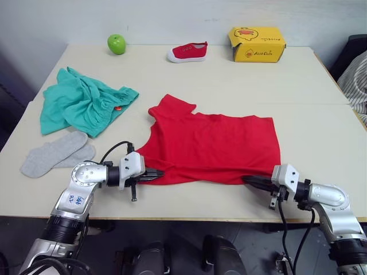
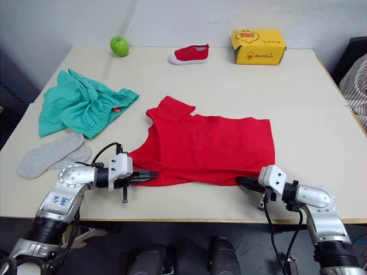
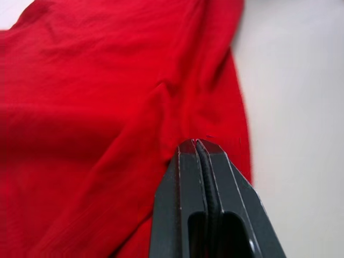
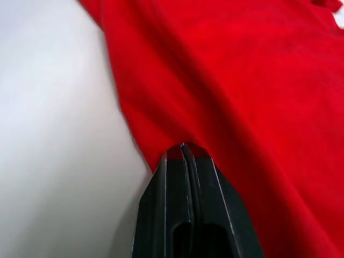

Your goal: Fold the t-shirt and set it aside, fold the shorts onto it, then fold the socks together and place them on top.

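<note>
The table (image 1: 321,126) carries everything, and the first fold is only starting. The t-shirt (image 1: 212,146) lies spread across the centre of the head views, one sleeve sticking up toward upper left, its near hem running along the lower middle of the frame. The shorts (image 1: 80,103) sit bunched at left, well apart from the shirt. The socks (image 1: 54,153) lie side by side just below the shorts at lower left.

The left gripper (image 1: 155,173) sits at the lower-left corner of the shirt, and its wrist view shows the two fingers pressed together with the red hem caught at their tips. The right gripper (image 1: 252,181) is at the lower-right corner, and its wrist view shows the same: fingers closed flat, cloth pinched at the very end.

The risks, as I judge them:
- Both holds are at the fingertips on thin cloth, so a quick lift could pull a corner free and the fold would collapse on one side.
- If the arms rise or travel unevenly, the hem would land skewed toward the upper edge and the shirt would fold crooked.
- Each pinch may have only one layer, so the back layer could stay on the table and drag.
- The loose sleeve at upper left could bunch under the folded part.

An apple (image 1: 116,43), shoe (image 1: 188,51) and yellow box (image 1: 257,44) line the top of the frame, clear of the work.
</note>
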Controlling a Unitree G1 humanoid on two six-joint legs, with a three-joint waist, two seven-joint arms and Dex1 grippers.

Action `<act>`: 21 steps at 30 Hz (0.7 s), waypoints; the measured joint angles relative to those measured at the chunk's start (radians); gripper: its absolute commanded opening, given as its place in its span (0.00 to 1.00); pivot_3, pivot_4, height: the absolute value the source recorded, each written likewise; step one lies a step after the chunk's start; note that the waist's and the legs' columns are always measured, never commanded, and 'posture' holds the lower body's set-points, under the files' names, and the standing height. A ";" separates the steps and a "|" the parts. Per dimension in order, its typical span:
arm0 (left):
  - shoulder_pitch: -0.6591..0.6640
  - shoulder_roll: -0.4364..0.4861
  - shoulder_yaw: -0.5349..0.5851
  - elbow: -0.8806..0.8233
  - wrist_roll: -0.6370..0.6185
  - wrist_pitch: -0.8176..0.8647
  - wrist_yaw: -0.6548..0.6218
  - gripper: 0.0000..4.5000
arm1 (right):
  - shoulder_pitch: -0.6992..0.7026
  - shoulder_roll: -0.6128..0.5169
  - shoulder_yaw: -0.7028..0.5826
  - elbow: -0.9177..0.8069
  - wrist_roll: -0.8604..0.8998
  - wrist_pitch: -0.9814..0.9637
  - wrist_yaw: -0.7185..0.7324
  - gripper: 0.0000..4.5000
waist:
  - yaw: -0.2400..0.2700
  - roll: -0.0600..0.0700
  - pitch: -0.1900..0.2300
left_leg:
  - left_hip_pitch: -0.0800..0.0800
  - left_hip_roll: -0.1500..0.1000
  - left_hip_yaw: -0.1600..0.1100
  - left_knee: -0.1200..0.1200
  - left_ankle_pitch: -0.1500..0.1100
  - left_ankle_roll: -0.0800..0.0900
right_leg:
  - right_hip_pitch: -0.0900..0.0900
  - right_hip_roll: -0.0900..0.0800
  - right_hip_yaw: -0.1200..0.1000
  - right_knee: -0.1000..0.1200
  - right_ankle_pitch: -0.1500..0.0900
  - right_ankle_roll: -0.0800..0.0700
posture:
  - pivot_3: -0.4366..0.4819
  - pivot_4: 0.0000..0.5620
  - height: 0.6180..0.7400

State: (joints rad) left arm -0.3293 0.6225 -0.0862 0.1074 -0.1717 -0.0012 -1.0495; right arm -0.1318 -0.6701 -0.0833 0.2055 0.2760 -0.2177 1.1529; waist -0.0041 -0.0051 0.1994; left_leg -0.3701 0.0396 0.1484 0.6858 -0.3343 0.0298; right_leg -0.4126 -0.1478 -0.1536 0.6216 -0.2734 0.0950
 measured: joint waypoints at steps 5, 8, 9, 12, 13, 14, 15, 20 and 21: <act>-0.044 -0.050 0.002 0.077 0.041 -0.045 0.089 0.01 | -0.030 0.018 -0.011 0.050 0.006 0.002 -0.046 0.00 | 0.000 0.000 0.000 | 0.001 0.000 -0.001 0.000 0.000 0.001 | 0.001 -0.001 0.000 0.000 0.000 0.000 | 0.48 0.27 1.00; -0.084 -0.074 0.015 0.137 0.062 -0.072 0.167 0.01 | -0.043 0.028 -0.036 0.074 0.022 0.027 -0.092 0.00 | 0.003 0.000 0.000 | 0.000 -0.001 -0.001 0.000 0.001 0.001 | 0.001 -0.001 0.000 0.001 0.000 0.001 | 0.48 0.27 1.00; -0.093 -0.081 0.031 0.153 0.062 -0.074 0.190 0.01 | -0.043 0.028 -0.047 0.076 0.028 0.037 -0.107 0.00 | 0.002 0.000 0.000 | 0.000 -0.001 -0.001 0.000 0.001 0.001 | 0.001 -0.001 0.000 0.000 0.000 0.001 | 0.48 0.27 1.00; -0.113 -0.099 0.057 0.171 0.056 -0.073 0.227 0.01 | -0.042 0.028 -0.068 0.077 0.044 0.072 -0.135 0.00 | 0.001 0.000 0.000 | 0.000 -0.001 -0.001 0.000 0.001 0.001 | 0.001 -0.001 -0.001 0.000 0.000 0.001 | 0.48 0.27 1.00; -0.120 -0.105 0.064 0.176 0.054 -0.070 0.235 0.01 | -0.043 0.027 -0.079 0.078 0.046 0.090 -0.144 0.00 | 0.001 0.000 0.000 | 0.000 -0.001 -0.001 0.000 0.001 0.001 | 0.001 -0.001 -0.001 0.000 0.000 0.001 | 0.48 0.27 1.00; -0.122 -0.105 0.069 0.178 0.053 -0.066 0.241 0.01 | -0.042 0.024 -0.083 0.080 0.047 0.098 -0.149 0.00 | 0.001 0.000 0.000 | 0.000 -0.001 -0.001 0.000 0.001 0.001 | 0.001 -0.001 -0.001 0.000 0.000 0.001 | 0.48 0.27 1.00; -0.126 -0.106 0.075 0.183 0.053 -0.062 0.249 0.01 | -0.041 0.019 -0.086 0.084 0.047 0.112 -0.157 0.00 | 0.001 0.000 0.000 | 0.000 -0.001 -0.001 0.000 0.001 0.001 | 0.001 -0.001 -0.001 0.000 0.000 0.001 | 0.48 0.27 1.00; -0.132 -0.106 0.102 0.225 0.052 -0.045 0.286 0.01 | -0.042 0.013 -0.133 0.137 0.045 0.119 -0.217 0.00 | 0.000 0.000 0.000 | 0.000 -0.001 -0.001 0.000 0.001 0.001 | 0.001 -0.001 -0.001 0.000 0.000 0.001 | 0.48 0.27 1.00; -0.132 -0.106 0.121 0.229 0.040 -0.035 0.294 0.01 | -0.043 0.013 -0.148 0.146 0.048 0.117 -0.228 0.00 | 0.000 -0.001 0.000 | 0.000 -0.001 -0.001 0.000 0.001 0.001 | 0.001 -0.001 -0.001 0.000 0.000 0.001 | 0.48 0.27 1.00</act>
State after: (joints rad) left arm -0.4614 0.5167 0.0348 0.3369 -0.1317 -0.0363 -0.7554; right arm -0.1743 -0.6571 -0.2316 0.3514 0.3239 -0.1007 0.9252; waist -0.0041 -0.0057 0.1991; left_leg -0.3703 0.0390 0.1474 0.6861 -0.3338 0.0308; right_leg -0.4117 -0.1487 -0.1544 0.6214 -0.2730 0.0957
